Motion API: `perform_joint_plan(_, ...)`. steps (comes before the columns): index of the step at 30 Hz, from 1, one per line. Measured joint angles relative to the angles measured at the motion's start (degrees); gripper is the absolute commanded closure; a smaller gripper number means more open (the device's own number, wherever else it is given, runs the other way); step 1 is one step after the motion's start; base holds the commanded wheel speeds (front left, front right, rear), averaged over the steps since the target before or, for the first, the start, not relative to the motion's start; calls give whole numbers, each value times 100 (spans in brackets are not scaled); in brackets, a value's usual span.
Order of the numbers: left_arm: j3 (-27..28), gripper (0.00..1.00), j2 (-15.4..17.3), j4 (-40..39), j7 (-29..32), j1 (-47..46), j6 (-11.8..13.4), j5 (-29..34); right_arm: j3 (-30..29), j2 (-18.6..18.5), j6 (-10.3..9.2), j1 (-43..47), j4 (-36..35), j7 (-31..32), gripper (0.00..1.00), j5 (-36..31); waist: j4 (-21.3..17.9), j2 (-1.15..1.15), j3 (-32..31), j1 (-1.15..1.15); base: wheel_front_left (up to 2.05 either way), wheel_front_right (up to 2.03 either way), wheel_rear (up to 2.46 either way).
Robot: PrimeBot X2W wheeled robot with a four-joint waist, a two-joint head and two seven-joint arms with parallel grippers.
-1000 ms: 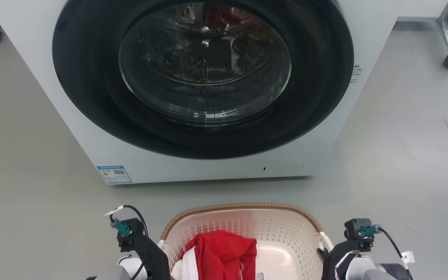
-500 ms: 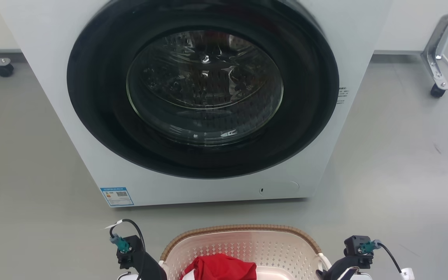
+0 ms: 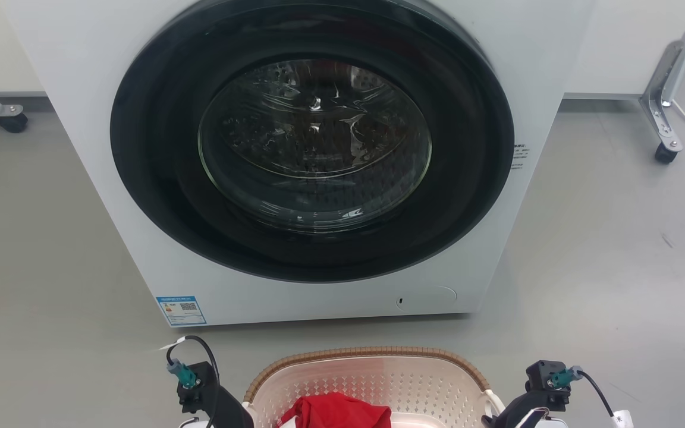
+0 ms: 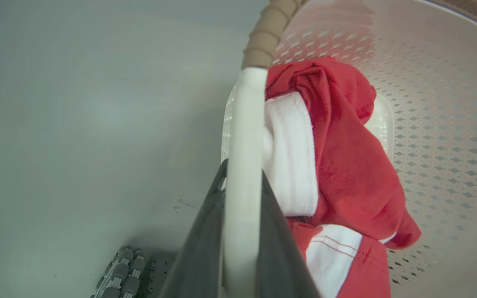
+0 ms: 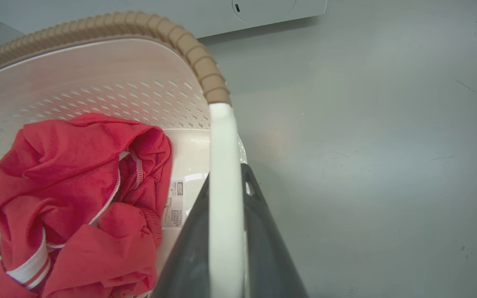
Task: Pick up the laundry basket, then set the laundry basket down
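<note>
The laundry basket (image 3: 366, 355) is located at the bottom centre of the head view, directly in front of the washer (image 3: 556, 71), whose round glass door (image 3: 313, 142) is closed. The basket is flanked by both arms.

The left gripper (image 4: 242, 176) is clamped on the left handle (image 4: 243, 124). In the left wrist view, the white bar is pinched between the two dark fingers. The right gripper (image 5: 225, 182) is clamped in the same manner on the right handle (image 5: 222, 140).

A red garment with white trim (image 5: 68, 174) is bunched inside the basket, towards the left-handle side. A printed label (image 5: 176, 200) is seen on the basket bottom.

Grey floor (image 3: 616, 267) is visible around the basket. Whether the basket bottom is touching it cannot be determined. A caster leg (image 3: 666, 148) stands well apart, to the right of the washer.
</note>
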Motion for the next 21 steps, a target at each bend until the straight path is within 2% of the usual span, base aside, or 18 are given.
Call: perform_joint_plan(21,-100,100,14,0,33,2,59,-91,232,-21,-19,16,-57,83,100,247,-53,0,-4,0,0,0,0)
